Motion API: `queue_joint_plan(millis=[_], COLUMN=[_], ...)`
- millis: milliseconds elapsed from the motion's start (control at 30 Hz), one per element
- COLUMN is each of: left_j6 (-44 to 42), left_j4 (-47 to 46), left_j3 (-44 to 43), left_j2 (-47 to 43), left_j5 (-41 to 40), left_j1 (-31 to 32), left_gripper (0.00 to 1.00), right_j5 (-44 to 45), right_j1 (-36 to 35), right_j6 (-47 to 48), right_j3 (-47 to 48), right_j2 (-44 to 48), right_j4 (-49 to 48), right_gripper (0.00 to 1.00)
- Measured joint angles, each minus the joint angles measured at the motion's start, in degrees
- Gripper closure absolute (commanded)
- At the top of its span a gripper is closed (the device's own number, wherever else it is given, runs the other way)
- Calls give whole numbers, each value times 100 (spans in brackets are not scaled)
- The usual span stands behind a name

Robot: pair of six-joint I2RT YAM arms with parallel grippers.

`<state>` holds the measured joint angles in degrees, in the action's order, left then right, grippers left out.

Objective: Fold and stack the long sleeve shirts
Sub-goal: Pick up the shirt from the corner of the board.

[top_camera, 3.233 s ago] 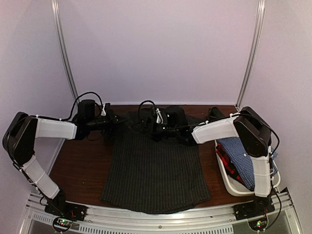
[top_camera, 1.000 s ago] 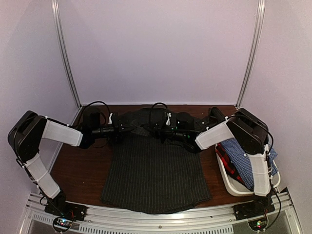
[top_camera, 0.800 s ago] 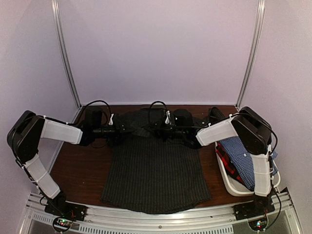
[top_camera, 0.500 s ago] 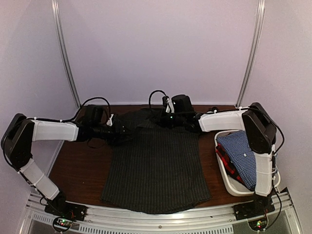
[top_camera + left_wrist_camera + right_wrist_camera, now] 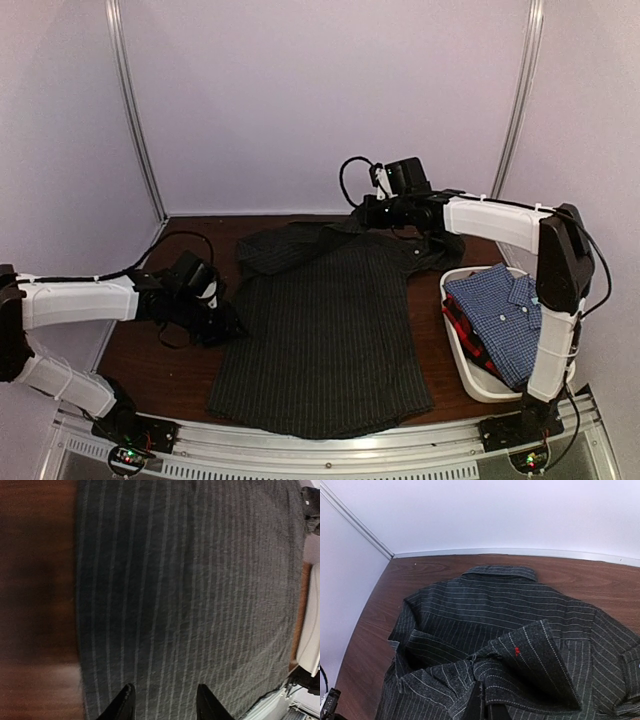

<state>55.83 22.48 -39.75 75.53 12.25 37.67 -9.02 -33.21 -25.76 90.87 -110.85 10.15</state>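
On my overhead feed the dark brown wooden table (image 5: pixel 150 350) takes up the floor of the cell. The black pinstriped cloth shirt (image 5: pixel 320 340) lies across its middle with the hem at 6 o'clock and its upper part bunched toward 12. At 4 o'clock sits the white plastic tub (image 5: pixel 470 388), holding the blue-and-white checked shirt (image 5: pixel 505 315) on top of the red-and-dark shirt (image 5: pixel 462 325).

The right gripper (image 5: pixel 366 210) hangs above the table near 1 o'clock. Its wrist camera shows the fingers pressed together on a fold of the black shirt, which is lifted clear of the wood.

The left gripper (image 5: pixel 225 322) sits low at 9 o'clock by the shirt's left edge, its fingers (image 5: pixel 124 706) spread apart over the striped cloth.

A tiny red mark (image 5: pixel 516 651) shows on the raised fold.
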Motion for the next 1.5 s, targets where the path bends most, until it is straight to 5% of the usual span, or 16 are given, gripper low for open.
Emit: queue_joint_plan(millis=[433, 1067, 1200, 1367, 1500], left_j6=[890, 2013, 2135, 2245, 2214], left_j4=[1749, 2544, 2544, 2557, 2559], left_j3=[254, 525, 546, 584, 553], left_j2=[-446, -522, -463, -463, -481], left_j5=[-1510, -1578, -1499, -1482, -1515], left_j1=[1405, 2538, 2702, 2743, 2774], left_gripper=[59, 66, 74, 98, 100], right_j5=[442, 483, 490, 503, 518], right_j1=[140, 170, 170, 170, 170], right_j6=[588, 688, 739, 743, 754], right_j3=[118, 184, 192, 258, 326], right_j2=[251, 584, 656, 719, 756], right_j4=[669, 796, 857, 874, 946], right_gripper=[100, 100, 100, 100, 100])
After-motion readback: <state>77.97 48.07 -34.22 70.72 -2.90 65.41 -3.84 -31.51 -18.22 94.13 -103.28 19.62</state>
